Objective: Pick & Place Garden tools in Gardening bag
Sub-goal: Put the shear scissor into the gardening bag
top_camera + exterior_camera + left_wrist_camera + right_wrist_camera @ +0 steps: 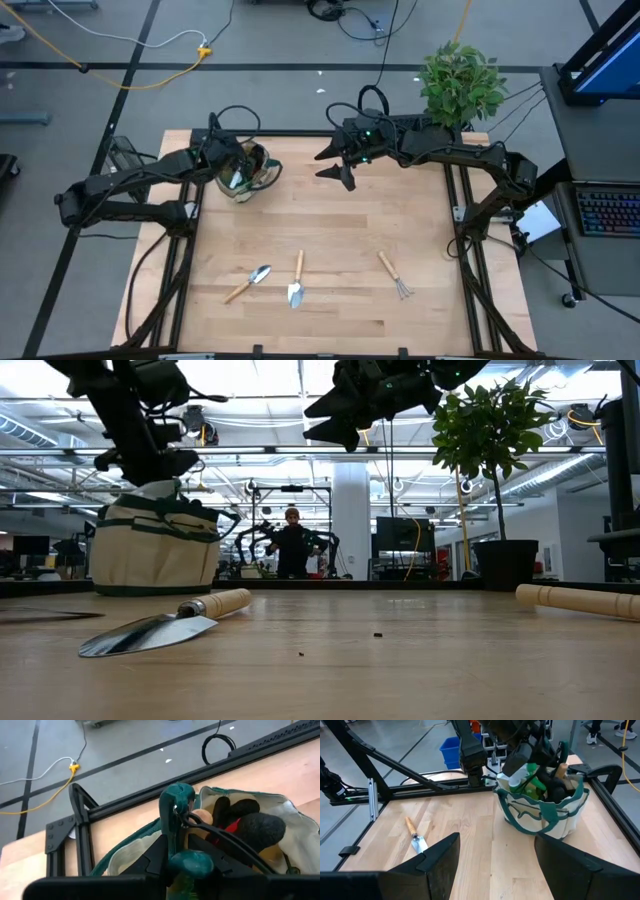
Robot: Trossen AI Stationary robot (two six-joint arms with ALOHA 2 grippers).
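Left claw (pixel 232 170) clamped on green spray bottle (pixel 176 815) over gardening bag (pixel 255 172) near table (pixel 340 225) far-left edge; right claw (pixel 338 165) agape, empty, mid-far edge; trowels (pixel 296 280) near front edge.

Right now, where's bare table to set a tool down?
Open wood runs mid-table, between the gardening bag and the row of scoop, trowel and fork rake. Crowded at the bag: left end effector over it.

Three wooden-handled tools lay on the worktop (pixel 340 215): a rounded trowel (pixel 248 282), a pointed trowel (pixel 297 280) and one fork rake (pixel 393 274). There was one gardening bag (pixel 255 172), one potted plant (pixel 459 82) and two robot arms.
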